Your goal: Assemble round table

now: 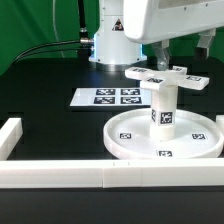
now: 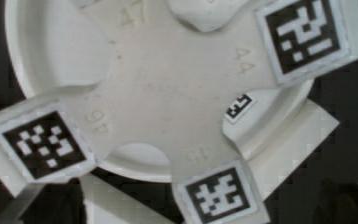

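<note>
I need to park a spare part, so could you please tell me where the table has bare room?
Free: the black strip between the marker board and the wall bar on the exterior view's left. Crowded: the disc with its cylinder and cross, under the tool.

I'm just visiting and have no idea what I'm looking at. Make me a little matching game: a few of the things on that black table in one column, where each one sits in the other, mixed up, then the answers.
Things
1. rimmed disc
2. thick cylinder
3. cross-shaped piece
4. marker board

Places
A. on top of the upright post, just under the robot's gripper
B. flat on the table, toward the exterior view's left of the assembly
C. upright on the middle of the big round plate
D. flat on the table beside the white wall bar, carrying the post

Pairs: 1-D, 2-C, 3-A, 4-B
</note>
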Tool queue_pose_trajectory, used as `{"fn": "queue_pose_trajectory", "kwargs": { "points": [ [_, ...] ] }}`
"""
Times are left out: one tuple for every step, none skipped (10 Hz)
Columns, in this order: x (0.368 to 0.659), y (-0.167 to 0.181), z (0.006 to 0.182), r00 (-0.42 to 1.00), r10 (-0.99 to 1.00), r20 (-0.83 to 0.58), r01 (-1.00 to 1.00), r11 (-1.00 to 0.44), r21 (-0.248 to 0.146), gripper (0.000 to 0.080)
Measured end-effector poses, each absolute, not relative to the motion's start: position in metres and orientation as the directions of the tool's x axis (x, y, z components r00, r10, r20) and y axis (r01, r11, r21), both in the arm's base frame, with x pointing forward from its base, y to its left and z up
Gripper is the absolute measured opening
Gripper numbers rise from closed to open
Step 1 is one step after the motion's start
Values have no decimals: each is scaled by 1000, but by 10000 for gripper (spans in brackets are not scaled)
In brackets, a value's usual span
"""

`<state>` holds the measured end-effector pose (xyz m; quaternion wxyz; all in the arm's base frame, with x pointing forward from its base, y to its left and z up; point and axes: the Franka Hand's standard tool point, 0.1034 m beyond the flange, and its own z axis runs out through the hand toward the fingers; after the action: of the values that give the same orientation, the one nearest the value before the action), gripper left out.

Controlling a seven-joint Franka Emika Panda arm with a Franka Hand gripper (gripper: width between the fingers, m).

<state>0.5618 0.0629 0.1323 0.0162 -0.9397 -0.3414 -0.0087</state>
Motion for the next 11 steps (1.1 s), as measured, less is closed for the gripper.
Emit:
{"fn": "queue_pose_trajectory", "kwargs": {
  "points": [
    [562, 62, 132, 713, 700, 28, 701, -713, -21, 649],
    [563, 61, 132, 648, 761, 32, 762, -648, -11, 649],
    [565, 61, 132, 569, 821, 37, 821, -570, 18, 649],
    [565, 60, 131, 507, 861, 31, 861, -508, 32, 649],
    [565, 59, 131, 465, 885, 23, 884, -466, 37, 649],
    [565, 58, 131, 410, 912, 10, 912, -410, 34, 649],
    [563, 53, 130, 411, 912, 11, 911, -411, 20, 649],
    [563, 50, 130, 368, 930, 1, 929, -368, 25, 649],
    [563, 49, 130, 306, 952, -3, 952, -305, 25, 649],
    [563, 48, 130, 259, 966, -5, 966, -259, 25, 649],
    [563, 46, 129, 182, 983, -8, 983, -181, 24, 649]
  ]
}}
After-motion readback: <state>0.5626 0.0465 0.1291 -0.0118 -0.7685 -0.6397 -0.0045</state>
